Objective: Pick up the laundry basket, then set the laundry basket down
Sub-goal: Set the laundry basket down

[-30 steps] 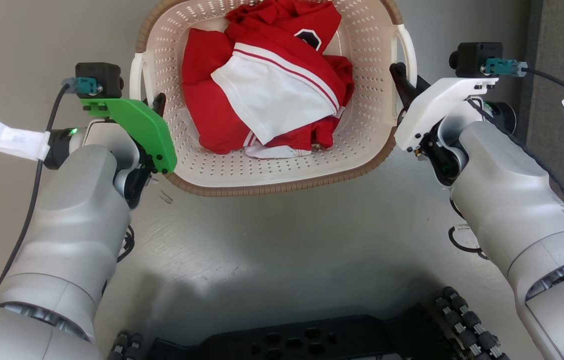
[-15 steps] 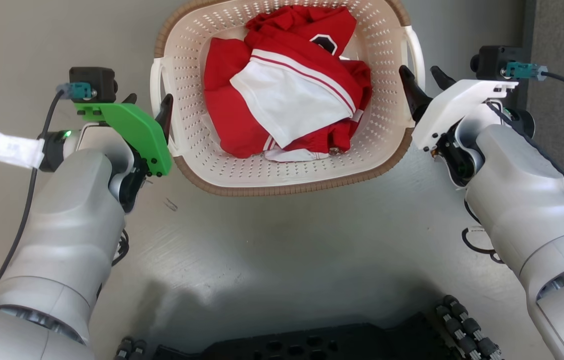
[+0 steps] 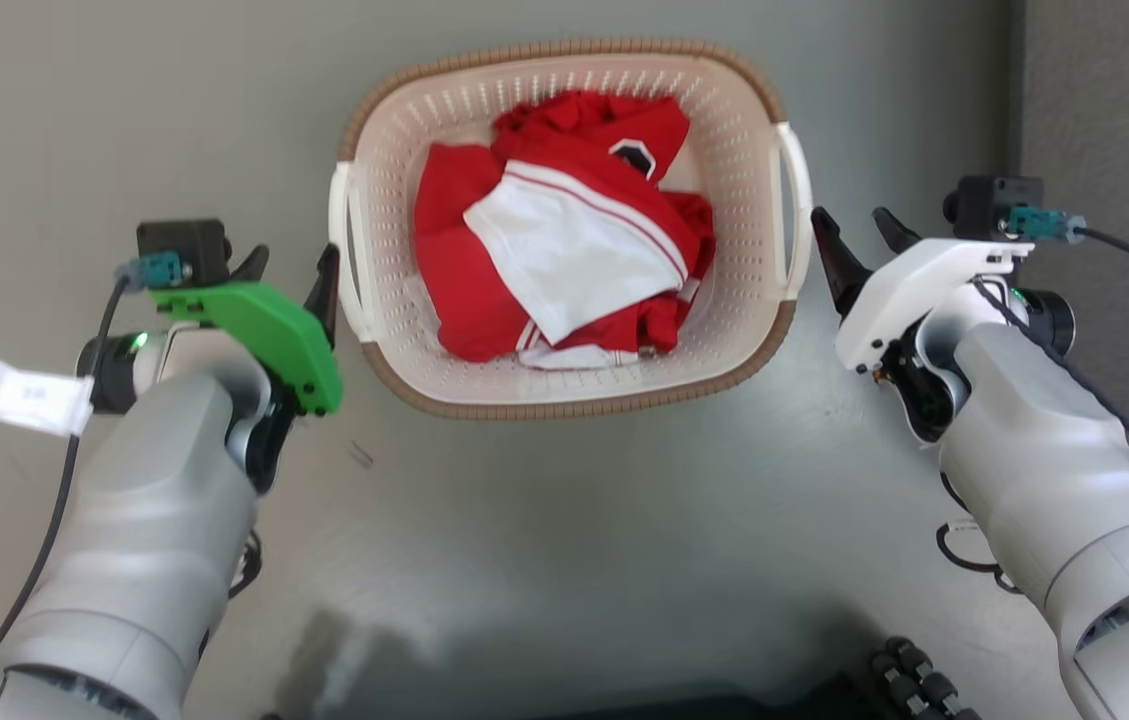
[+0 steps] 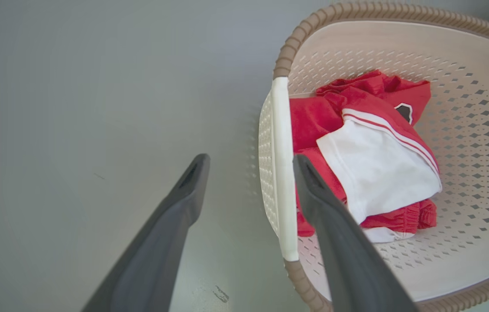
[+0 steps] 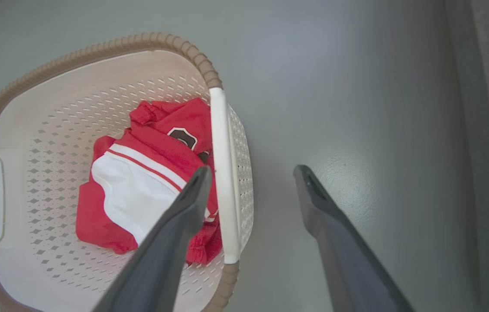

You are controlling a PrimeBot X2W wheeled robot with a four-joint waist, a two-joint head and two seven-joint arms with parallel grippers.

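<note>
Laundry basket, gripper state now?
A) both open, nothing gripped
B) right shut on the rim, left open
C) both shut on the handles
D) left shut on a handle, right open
A: the left gripper and the right gripper each have their fingers spread wide at the sides of the laundry basket, clamped on nothing.

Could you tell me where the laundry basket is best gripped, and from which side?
Grip the laundry basket by its left handle and right handle, one gripper from each side: each is a thin bar standing off the wall, likely slim enough for open jaws.
</note>
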